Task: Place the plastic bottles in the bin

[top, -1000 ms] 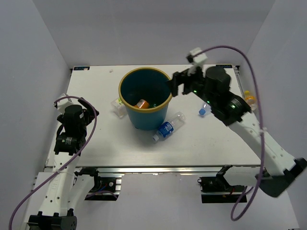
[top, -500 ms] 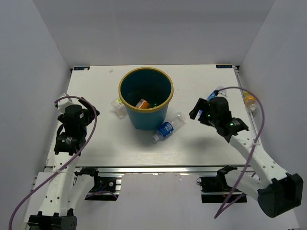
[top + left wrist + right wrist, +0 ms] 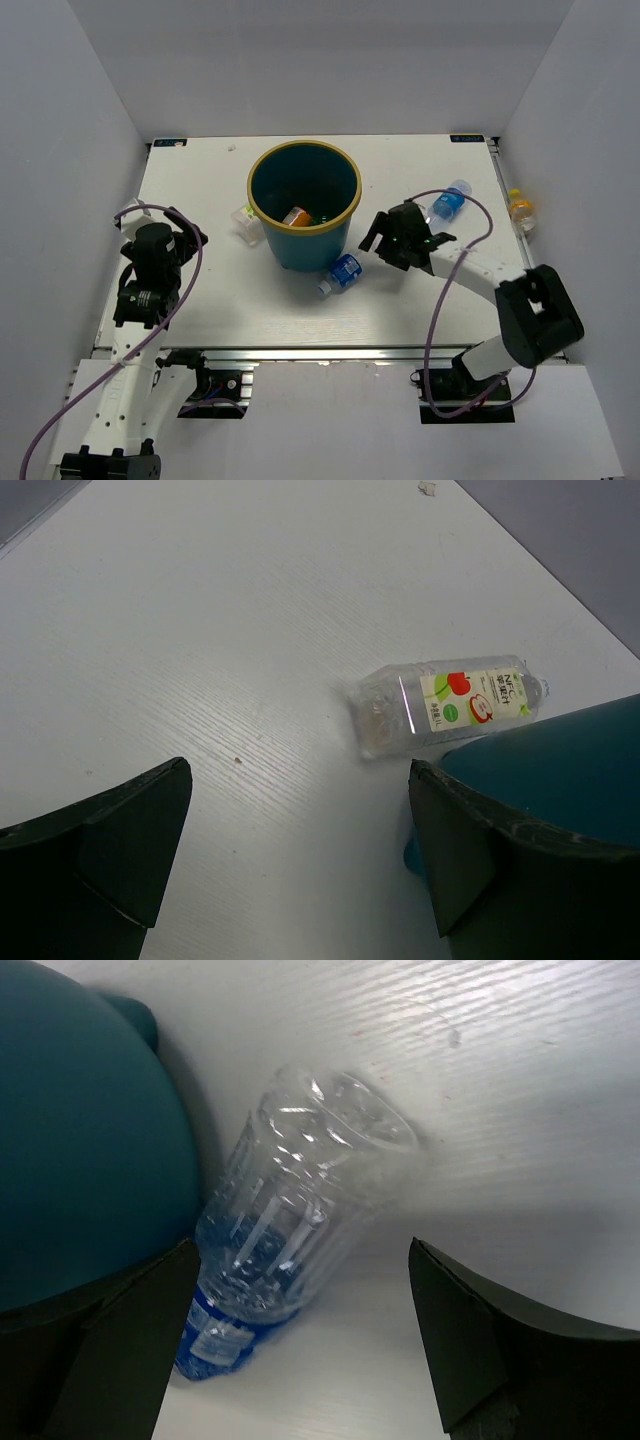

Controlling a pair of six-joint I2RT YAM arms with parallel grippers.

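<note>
The teal bin (image 3: pixel 303 252) stands mid-table with an orange bottle (image 3: pixel 296 215) inside. A clear bottle with a blue label (image 3: pixel 345 270) lies against the bin's front right. My right gripper (image 3: pixel 378 238) is open low over its clear end. In the right wrist view that bottle (image 3: pixel 285 1240) lies between the open fingers, beside the bin wall (image 3: pixel 80 1160). A white-green label bottle (image 3: pixel 243 222) lies left of the bin, also ahead in the left wrist view (image 3: pixel 450 705). My left gripper (image 3: pixel 188 234) is open and empty. A second blue-label bottle (image 3: pixel 450 201) lies right.
Another orange bottle (image 3: pixel 519 209) lies past the table's right edge, on the side rail. The bin wall (image 3: pixel 560 780) shows close to my left gripper's right finger. White walls close in the table on three sides.
My right arm has swung down from beside the bin's rim to the table, its open gripper now over the blue-label bottle by the bin. The left arm has hardly moved.
</note>
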